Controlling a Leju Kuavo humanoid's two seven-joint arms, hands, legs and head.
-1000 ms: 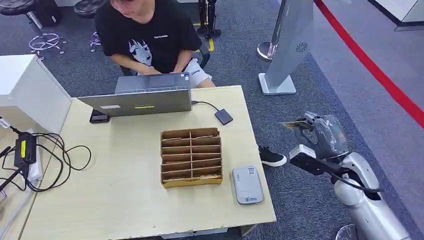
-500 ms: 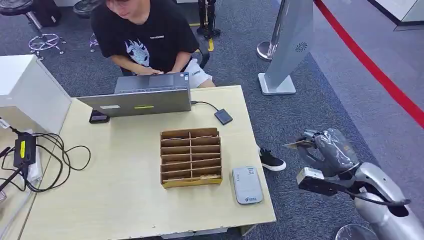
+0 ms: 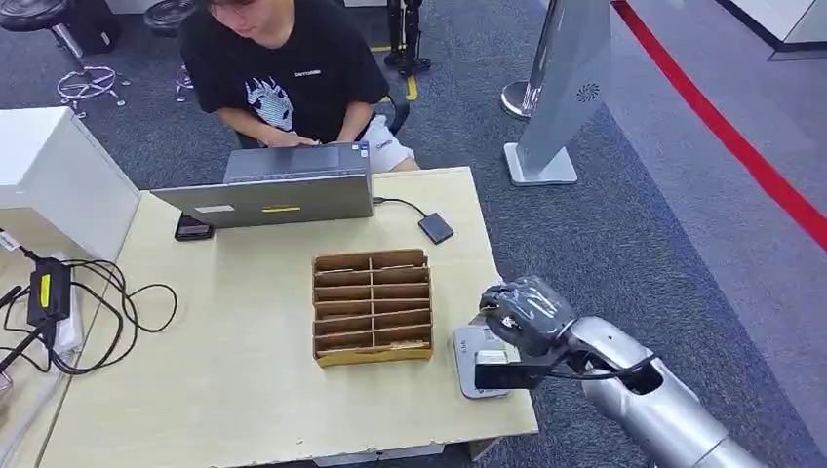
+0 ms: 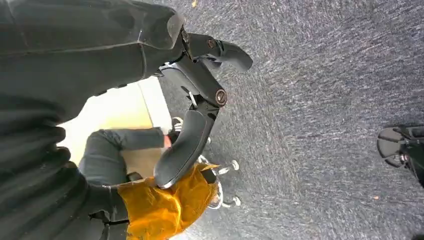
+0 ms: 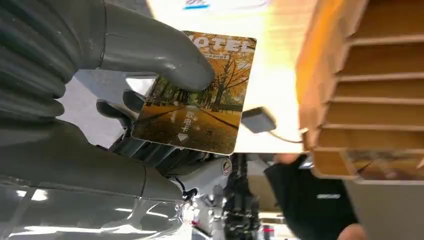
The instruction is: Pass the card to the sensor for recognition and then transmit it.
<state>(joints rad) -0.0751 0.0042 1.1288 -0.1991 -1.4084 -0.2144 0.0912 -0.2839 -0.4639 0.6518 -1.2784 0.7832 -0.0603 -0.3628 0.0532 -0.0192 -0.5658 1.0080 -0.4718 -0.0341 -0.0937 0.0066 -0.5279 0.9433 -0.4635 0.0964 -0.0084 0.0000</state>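
- on the card [image 5: 196,95] i can read "hotel" along one edge, partly cut by the thumb, plus a few chinese characters and a small arrow over an autumn-tree photo.
- the sensor [image 3: 468,353] carries a small blue mark that i can't read from the head view.
- my right robot hand [image 3: 525,310] grips the card, thumb [image 5: 165,50] pressed on its face and darker fingers behind it; in the head view the hand hides most of the card.
- that hand hangs over the counter [image 3: 234,390] edge, right above the sensor, covering part of it.
- the card sits just beside the cardboard slot box [image 3: 373,305].
- my left robot hand [image 4: 192,110] hangs over grey carpet, fingers apart and gripping nothing.
- a person [image 3: 288,73] in a black printed t-shirt sits behind the laptop [image 3: 268,193], head cut off by the frame.
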